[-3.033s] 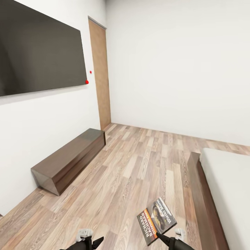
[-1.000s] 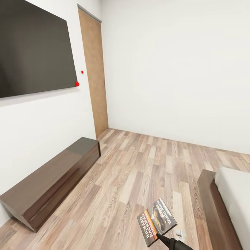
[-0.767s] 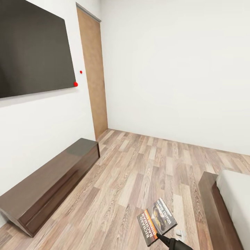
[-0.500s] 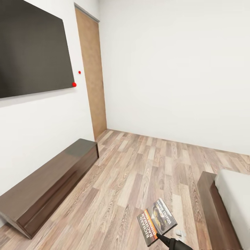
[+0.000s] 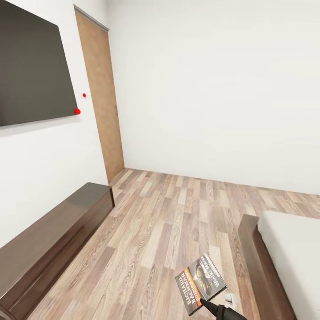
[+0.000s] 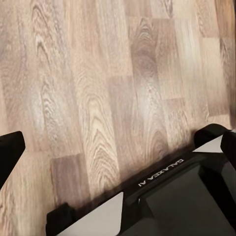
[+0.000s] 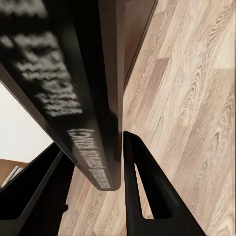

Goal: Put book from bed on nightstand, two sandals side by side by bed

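Here the book (image 5: 200,283) is held clear above the plank floor (image 5: 169,222) by the right gripper (image 5: 204,303), pinched at its lower corner; in the right wrist view its dark spine (image 7: 93,123) is seen clamped between the two black fingers (image 7: 142,196). The bed (image 5: 289,258) is seen just beside it, at the room's right edge. The left gripper (image 6: 118,147) appears spread, with only floor between its tips, though little of it is shown. A long dark cabinet (image 5: 49,240) is set along the left wall, under a black screen (image 5: 31,71) and beside a wooden door (image 5: 100,102).

A low cabinet (image 5: 49,242) runs along the left wall beneath a wall-mounted screen (image 5: 31,71), a door (image 5: 100,102) beyond it. The bed (image 5: 284,258) lies right, open floor (image 5: 169,222) between. The book (image 5: 200,282) hangs over the floor in front.
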Controlling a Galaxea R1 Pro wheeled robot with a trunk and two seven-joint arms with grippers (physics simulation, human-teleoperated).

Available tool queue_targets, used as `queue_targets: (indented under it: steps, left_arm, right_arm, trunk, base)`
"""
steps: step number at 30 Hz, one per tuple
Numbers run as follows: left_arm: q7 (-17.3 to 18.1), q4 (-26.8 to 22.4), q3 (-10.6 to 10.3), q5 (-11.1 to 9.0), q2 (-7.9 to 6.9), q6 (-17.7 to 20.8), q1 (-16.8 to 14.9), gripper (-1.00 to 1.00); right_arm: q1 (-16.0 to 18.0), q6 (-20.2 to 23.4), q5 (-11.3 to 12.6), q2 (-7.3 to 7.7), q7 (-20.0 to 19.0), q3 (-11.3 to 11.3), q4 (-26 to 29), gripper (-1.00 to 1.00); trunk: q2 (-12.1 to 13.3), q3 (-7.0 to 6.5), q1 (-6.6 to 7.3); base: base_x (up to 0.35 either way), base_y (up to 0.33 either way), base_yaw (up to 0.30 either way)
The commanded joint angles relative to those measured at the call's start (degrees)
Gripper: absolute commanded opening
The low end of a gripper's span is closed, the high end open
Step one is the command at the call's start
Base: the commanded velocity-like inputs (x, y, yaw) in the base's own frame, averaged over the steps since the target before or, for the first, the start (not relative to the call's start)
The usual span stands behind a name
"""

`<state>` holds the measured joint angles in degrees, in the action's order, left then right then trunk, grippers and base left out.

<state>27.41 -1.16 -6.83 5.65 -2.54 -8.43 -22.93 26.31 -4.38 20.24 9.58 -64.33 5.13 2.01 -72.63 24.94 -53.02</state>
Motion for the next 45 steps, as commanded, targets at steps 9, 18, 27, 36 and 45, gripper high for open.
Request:
queue_targets:
  steps: [9, 18, 27, 36, 45]
  left_arm:
    - [-0.1, 0.0, -0.2, 0.6, -0.01, -0.5, 0.0, 1.0]
    - [-0.1, -0.1, -0.2, 0.6, -0.01, -0.6, 0.0, 1.0]
    - [-0.1, 0.0, -0.2, 0.7, -0.01, -0.6, 0.0, 1.0]
    - [-0.1, -0.1, -0.2, 0.6, -0.01, -0.6, 0.0, 1.0]
    - [-0.1, -0.1, -0.2, 0.6, -0.01, -0.6, 0.0, 1.0]
  right_arm:
    - [0.1, -0.5, -0.6, 0.0, 0.0, 0.5, -0.1, -1.0]
    - [0.1, -0.5, -0.6, 0.0, 0.0, 0.5, -0.1, -1.0]
    - [0.1, -0.5, -0.6, 0.0, 0.0, 0.4, -0.1, -1.0]
    - [0.1, -0.5, -0.6, 0.0, 0.0, 0.4, -0.1, -1.0]
    - [0.1, -0.5, -0.5, 0.0, 0.0, 0.4, -0.1, -1.0]
  trunk:
    - [0.0, -0.28, 0.0]
    - [0.0, -0.29, 0.0]
    - [0.0, -0.29, 0.0]
    - [0.0, -0.29, 0.0]
    - [0.0, -0.29, 0.0]
  base:
    - [0.0, 0.0, -0.113]
    - [0.0, 0.0, -0.006]
    - [0.0, 0.0, -0.16]
    - [0.0, 0.0, -0.148]
    - [0.221, 0.0, -0.004]
